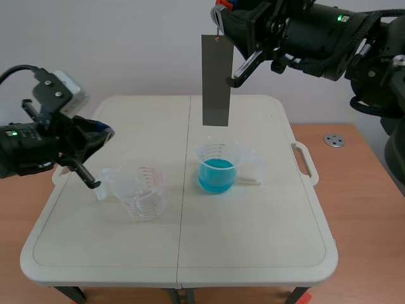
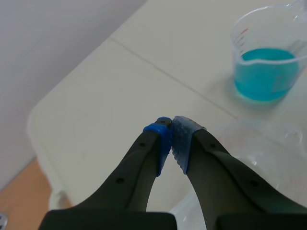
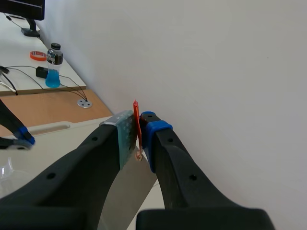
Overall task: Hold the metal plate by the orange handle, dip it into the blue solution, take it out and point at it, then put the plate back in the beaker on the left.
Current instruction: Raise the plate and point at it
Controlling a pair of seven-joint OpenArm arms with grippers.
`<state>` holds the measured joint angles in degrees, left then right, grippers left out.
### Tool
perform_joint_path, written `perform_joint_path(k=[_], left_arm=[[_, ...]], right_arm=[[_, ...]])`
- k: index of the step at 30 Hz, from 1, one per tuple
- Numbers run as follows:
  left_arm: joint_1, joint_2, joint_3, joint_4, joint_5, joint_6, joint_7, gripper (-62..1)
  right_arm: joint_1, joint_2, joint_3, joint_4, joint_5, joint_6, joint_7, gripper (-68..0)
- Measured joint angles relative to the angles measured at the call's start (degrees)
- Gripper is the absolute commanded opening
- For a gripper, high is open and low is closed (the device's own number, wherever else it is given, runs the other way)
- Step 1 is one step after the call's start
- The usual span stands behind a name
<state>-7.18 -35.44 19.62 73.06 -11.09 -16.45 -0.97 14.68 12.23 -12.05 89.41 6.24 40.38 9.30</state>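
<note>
A long grey metal plate [image 1: 214, 80] hangs upright in the air above the beaker of blue solution [image 1: 217, 168]. My right gripper [image 1: 220, 14] is shut on its thin orange handle [image 3: 137, 125], high over the table; the handle shows pinched between the pads [image 3: 125, 134]. The plate's lower edge is clear of the liquid. An empty clear beaker [image 1: 143, 190] stands left of the blue one. My left gripper [image 1: 106, 133] hovers shut just left of and above the empty beaker [image 2: 259, 158], holding nothing. The blue beaker [image 2: 266, 60] lies ahead of it.
The white folding table [image 1: 253, 253] stands on a wooden desk. A round metal grommet [image 1: 334, 140] sits on the desk at the right. Only one clear container stands left of the blue beaker. A bottle with blue liquid [image 3: 53, 65] stands on a far desk.
</note>
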Motion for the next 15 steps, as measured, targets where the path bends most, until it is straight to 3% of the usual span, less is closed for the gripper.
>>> perform_joint_path(k=[8,15], left_arm=[[18.9,-11.9,-16.1,5.2,-7.2,0.8,-2.8,-58.6],[37.6,-14.9,-30.8,5.1,-7.6,1.1,-4.3,-58.6]], right_arm=[[0.0,0.0,0.0,0.0,0.9,0.0,0.0,-66.0],[0.0,0.0,-0.2,0.0,1.5,0.0,0.0,-66.0]])
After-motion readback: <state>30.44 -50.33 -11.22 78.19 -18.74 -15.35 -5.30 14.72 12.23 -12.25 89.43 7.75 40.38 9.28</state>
